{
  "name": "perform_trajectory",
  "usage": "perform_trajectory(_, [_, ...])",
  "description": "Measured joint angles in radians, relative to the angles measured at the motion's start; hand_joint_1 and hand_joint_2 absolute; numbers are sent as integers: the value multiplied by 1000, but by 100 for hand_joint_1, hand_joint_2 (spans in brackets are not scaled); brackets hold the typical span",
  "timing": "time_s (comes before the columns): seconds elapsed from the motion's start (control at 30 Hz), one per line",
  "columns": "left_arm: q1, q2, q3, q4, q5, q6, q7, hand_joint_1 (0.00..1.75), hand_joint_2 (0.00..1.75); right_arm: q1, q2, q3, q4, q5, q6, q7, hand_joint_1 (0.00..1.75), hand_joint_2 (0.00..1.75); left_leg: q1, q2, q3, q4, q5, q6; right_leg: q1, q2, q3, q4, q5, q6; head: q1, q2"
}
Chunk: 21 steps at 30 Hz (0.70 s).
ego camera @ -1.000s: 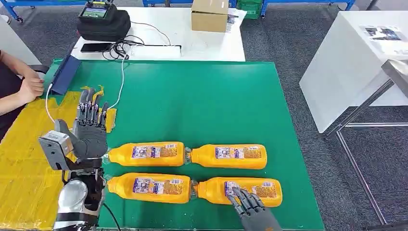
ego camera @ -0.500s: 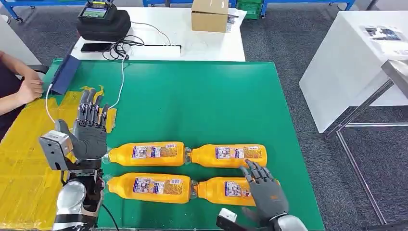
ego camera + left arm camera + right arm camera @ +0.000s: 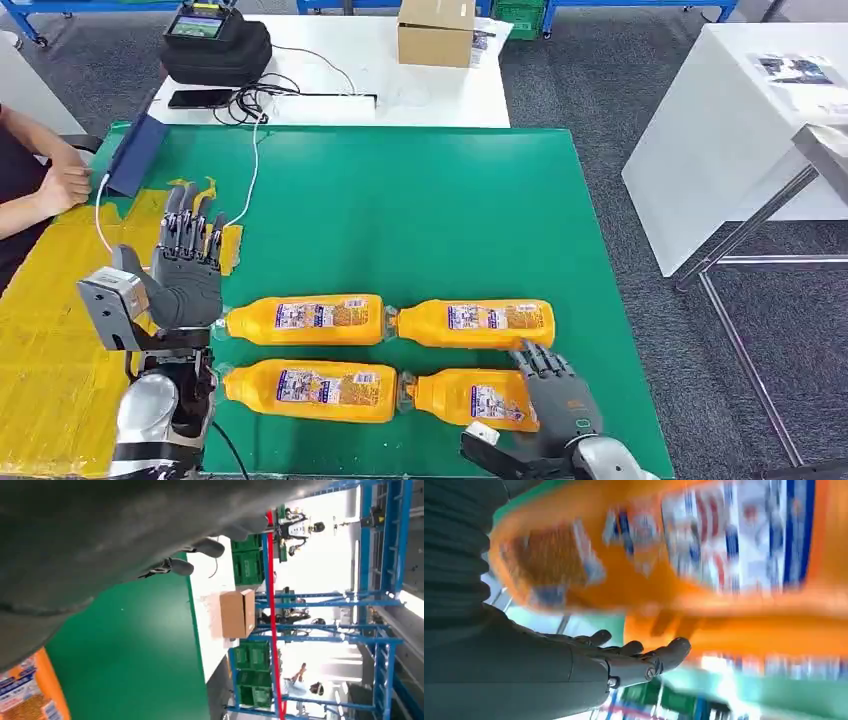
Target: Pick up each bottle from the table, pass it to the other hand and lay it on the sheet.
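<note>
1. Four orange bottles lie in two rows on the green table point(image 3: 420, 200).
2. The right hand point(image 3: 556, 400) covers the end of the near right bottle point(image 3: 470, 396); the hand is open and holds nothing.
3. The left hand point(image 3: 188, 262) hangs wide, holding nothing, beside the yellow sheet point(image 3: 50, 330).

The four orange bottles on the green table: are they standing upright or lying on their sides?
Lying on their sides. The four orange bottles rest lengthwise on the green table in two rows of two, caps pointing left.
</note>
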Motion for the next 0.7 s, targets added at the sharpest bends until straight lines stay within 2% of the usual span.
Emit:
perform_trajectory(0.13, [-30,0,-2,26,7,-3,1,0,0,14,-68,13,6,-142,42,-3,0,175,-1,0,0,0,0,0,-1,0,0,0,0,0,0,0])
perform_trajectory(0.3, [-62,0,-3,64,14,-5,1,0,0,23,-133,37,8,-176,32,-2,0,175,0,0,0,0,0,0,-1,0,0,0,0,0,0,0])
perform_trajectory(0.33, [-63,0,-4,67,14,-5,1,0,0,23,-137,38,8,-178,32,-2,175,175,0,1,0,0,0,0,-1,0,0,0,0,0,0,0])
perform_trajectory(0.5, [-90,0,-21,87,25,2,15,0,0,20,-210,92,4,-259,53,78,175,175,0,0,2,0,0,0,-1,0,1,-1,0,0,0,0])
perform_trajectory(0.6, [-109,0,-40,109,44,21,17,0,0,30,-309,159,-35,-354,-22,147,175,175,-1,-1,3,0,0,0,-1,-1,4,-1,-1,3,0,0])
perform_trajectory(0.7, [-115,2,-52,125,54,27,14,0,0,34,-370,213,-65,-378,-54,177,175,175,-1,-1,5,1,-1,2,-1,0,5,-1,-2,3,0,0])
